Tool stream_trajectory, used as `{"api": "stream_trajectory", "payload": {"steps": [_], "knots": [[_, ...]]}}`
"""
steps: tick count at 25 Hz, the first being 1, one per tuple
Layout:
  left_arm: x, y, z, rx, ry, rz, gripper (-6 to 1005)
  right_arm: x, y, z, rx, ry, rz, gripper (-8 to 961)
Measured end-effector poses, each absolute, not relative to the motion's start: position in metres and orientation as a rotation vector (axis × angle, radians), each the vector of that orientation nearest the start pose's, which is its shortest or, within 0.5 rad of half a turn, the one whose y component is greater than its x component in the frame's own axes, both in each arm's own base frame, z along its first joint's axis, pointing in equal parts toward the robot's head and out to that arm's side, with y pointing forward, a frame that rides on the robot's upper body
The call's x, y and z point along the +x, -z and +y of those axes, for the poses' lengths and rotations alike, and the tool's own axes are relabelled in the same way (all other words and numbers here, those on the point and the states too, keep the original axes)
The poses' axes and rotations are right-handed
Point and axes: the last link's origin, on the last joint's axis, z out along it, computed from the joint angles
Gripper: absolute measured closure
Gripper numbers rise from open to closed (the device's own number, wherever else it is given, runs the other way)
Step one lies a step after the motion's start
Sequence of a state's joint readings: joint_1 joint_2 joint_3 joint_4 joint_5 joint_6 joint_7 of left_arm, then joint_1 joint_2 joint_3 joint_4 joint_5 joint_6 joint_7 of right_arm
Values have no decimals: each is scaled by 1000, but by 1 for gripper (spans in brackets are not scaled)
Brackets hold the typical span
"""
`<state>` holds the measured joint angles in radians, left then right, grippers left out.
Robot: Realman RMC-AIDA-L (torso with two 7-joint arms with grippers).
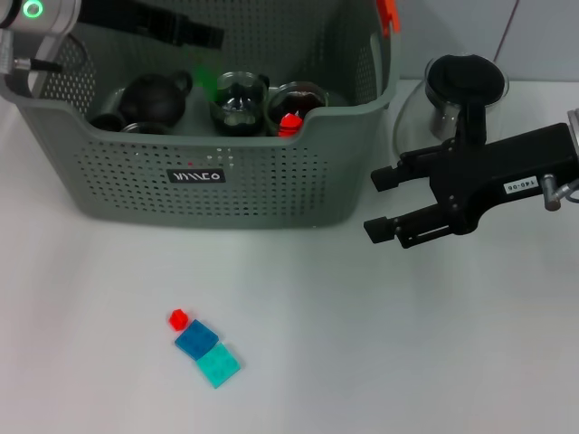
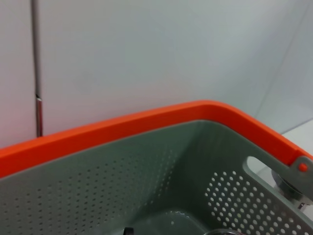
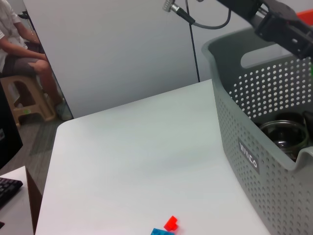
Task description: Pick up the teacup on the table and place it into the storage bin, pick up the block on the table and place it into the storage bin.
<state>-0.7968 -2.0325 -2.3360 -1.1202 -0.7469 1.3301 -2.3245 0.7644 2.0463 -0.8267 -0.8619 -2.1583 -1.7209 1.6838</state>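
The grey-green storage bin (image 1: pixel 271 181) stands at the back of the table; its orange-rimmed wall (image 2: pixel 146 186) fills the left wrist view. Inside it lie a dark teapot (image 1: pixel 154 98) and two glass teacups (image 1: pixel 240 99), one holding something red (image 1: pixel 289 122). No teacup shows on the table itself. A small red block (image 1: pixel 178 318), a blue block (image 1: pixel 196 340) and a teal block (image 1: pixel 218 365) lie together near the front. My left gripper (image 1: pixel 204 36) hangs over the bin's back left. To the right of the bin, my right gripper (image 1: pixel 371 203) is open and holds nothing.
A glass teapot with a black lid (image 1: pixel 466 86) stands behind my right gripper, next to the bin's right end. In the right wrist view the red block (image 3: pixel 170 223) lies on bare white table (image 3: pixel 137 147), with the table's edge beyond.
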Motion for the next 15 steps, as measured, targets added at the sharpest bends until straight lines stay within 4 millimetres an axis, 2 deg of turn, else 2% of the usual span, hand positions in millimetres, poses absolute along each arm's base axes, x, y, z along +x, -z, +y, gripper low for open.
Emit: {"api": "stream_trajectory", "payload": {"steps": [6,10,11,12,13,15], "knots": [[-161,-95,439,-2360,268,-907,512,169,-18,369,-3064,-397,420,116],[-147,-103,418,-2460,236,-847,317,168,-18,370,-3064,-404,417,115],[-142,-103,409,-2509,216,-827,268,168,-18,369,-3064,-409,417,115],[-134,-101,386,-2612,156,-778,227,167,-19,369,-3065,-413,416,115],[-134,-101,386,-2612,156,-778,186,167,-19,369,-3065,-415,417,115],[-131,-98,368,-2679,99,-730,103,168,-19,369,-3064,-419,423,115]]}}
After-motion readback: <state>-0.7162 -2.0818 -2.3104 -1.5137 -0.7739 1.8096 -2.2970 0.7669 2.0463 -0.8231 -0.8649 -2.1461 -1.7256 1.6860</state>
